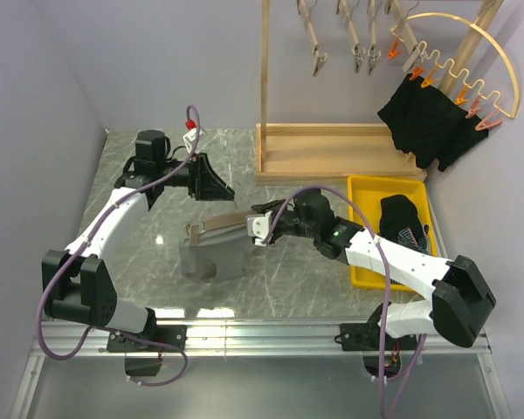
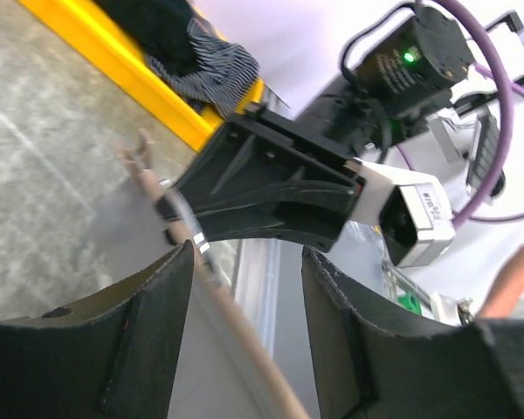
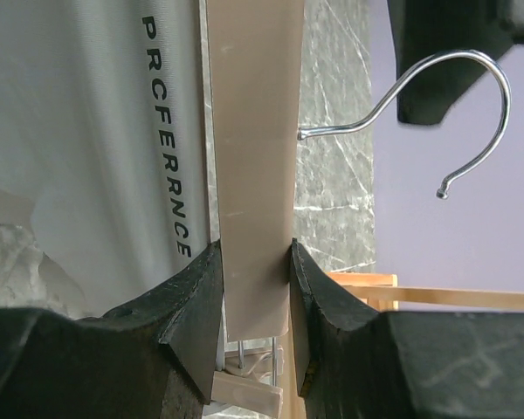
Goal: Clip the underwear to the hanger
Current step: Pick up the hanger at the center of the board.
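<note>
Top view, container: a yellow tray [image 1: 386,181] sits on the marble table [image 1: 271,292]; dark garments [image 1: 402,218] lie heaped inside it.
Top view, task item: grey underwear [image 1: 214,255] hangs well left of the tray, under a beige hanger [image 1: 220,224].
Top view, right gripper [image 1: 255,227]: at the hanger end nearest the tray; its jaws cannot be made out from here.
Top view, left gripper [image 1: 220,190]: above the hanger, on its side away from the tray.
Top view, only here: a wooden rack [image 1: 332,148] behind the tray, and a black garment [image 1: 428,122] hanging above it.
Left wrist view, container: the tray wall [image 2: 131,92] appears at upper left, holding a striped garment [image 2: 205,70] that the top view barely shows.
Left wrist view, jaws: the left fingers [image 2: 148,323] stand spread, and the hanger bar [image 2: 236,340] is beyond the gap.
Left wrist view, hard to read: how far the bar is from the fingers cannot be told.
Right wrist view, jaws: the right fingers [image 3: 192,297] pinch the hanger bar [image 3: 253,131] from both sides.
Right wrist view, only here: the hanger's metal hook [image 3: 472,70] and dark lettering on the underwear waistband [image 3: 87,131].
Right wrist view, cut off: the tray is out of frame; only a dark part of the left gripper shows above the hook.
</note>
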Robot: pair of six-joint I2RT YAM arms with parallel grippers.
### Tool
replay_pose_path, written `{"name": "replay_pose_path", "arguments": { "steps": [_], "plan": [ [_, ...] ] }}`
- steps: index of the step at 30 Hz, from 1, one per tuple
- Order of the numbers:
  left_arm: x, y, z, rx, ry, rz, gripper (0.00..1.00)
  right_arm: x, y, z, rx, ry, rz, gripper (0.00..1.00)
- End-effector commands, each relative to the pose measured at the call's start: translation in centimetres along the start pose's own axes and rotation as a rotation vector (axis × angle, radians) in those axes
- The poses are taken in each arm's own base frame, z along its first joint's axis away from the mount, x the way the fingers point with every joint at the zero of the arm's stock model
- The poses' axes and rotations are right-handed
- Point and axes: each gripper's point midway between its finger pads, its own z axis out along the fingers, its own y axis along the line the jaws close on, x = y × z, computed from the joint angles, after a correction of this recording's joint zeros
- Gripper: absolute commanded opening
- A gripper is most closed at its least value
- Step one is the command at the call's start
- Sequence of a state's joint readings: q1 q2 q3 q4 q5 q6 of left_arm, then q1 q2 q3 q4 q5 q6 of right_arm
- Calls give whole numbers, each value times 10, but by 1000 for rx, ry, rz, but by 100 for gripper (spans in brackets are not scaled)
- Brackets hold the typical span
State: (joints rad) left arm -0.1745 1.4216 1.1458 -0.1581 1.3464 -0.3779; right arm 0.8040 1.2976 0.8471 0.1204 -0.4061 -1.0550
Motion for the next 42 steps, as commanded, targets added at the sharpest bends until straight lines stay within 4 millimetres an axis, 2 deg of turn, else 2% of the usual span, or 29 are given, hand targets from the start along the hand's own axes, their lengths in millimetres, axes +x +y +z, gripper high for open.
{"name": "replay_pose_path", "arguments": {
  "steps": [1, 7, 8, 13, 15, 17, 19, 22, 24, 30, 32, 35, 37, 38, 40, 42],
  "plan": [
    [1, -32, 5, 88, 26, 70, 57, -29, -23, -7, 81, -94, -80, 0],
    [7, -43, 13, 132, 56, 65, 44, -37, -24, -9, 100, -129, -116, 0],
    [9, -46, 16, 144, 64, 68, 42, -36, -19, -9, 93, -129, -120, 0],
    [17, -52, 20, 177, 89, 77, 23, -37, -15, -11, 107, -142, -155, 0],
    [19, -52, 20, 179, 98, 60, 8, -34, -16, -11, 118, -129, -155, 0],
    [20, -54, 20, 187, 106, 55, 0, -32, -19, -10, 123, -117, -141, 2],
    [21, -54, 20, 188, 108, 47, 0, -27, -23, -8, 136, -89, -120, 16],
    [18, -54, 20, 171, 97, 62, 0, -23, -36, -12, 191, -47, -73, 55],
    [14, -53, 21, 149, 81, 86, 0, -18, -41, -18, 224, -8, -48, 77],
    [3, -54, 21, 73, 9, 137, 0, -20, -41, -43, 257, 17, 75, 78],
    [-2, -47, 21, 16, -27, 143, 0, -24, -40, -55, 264, 20, 139, 78],
    [-18, -46, 19, -73, -109, 224, 0, -26, -39, -71, 281, 41, 246, 78],
    [-24, -39, 18, -134, -158, 233, 0, -26, -37, -81, 282, 59, 291, 78],
    [-26, -42, 18, -140, -176, 249, 0, -28, -39, -84, 299, 56, 323, 78],
    [-24, -38, 21, -154, -190, 231, 0, -23, -28, -90, 276, 83, 345, 78],
    [-23, -39, 23, -144, -193, 234, 0, -21, -27, -95, 292, 86, 329, 78]
  ]
}}
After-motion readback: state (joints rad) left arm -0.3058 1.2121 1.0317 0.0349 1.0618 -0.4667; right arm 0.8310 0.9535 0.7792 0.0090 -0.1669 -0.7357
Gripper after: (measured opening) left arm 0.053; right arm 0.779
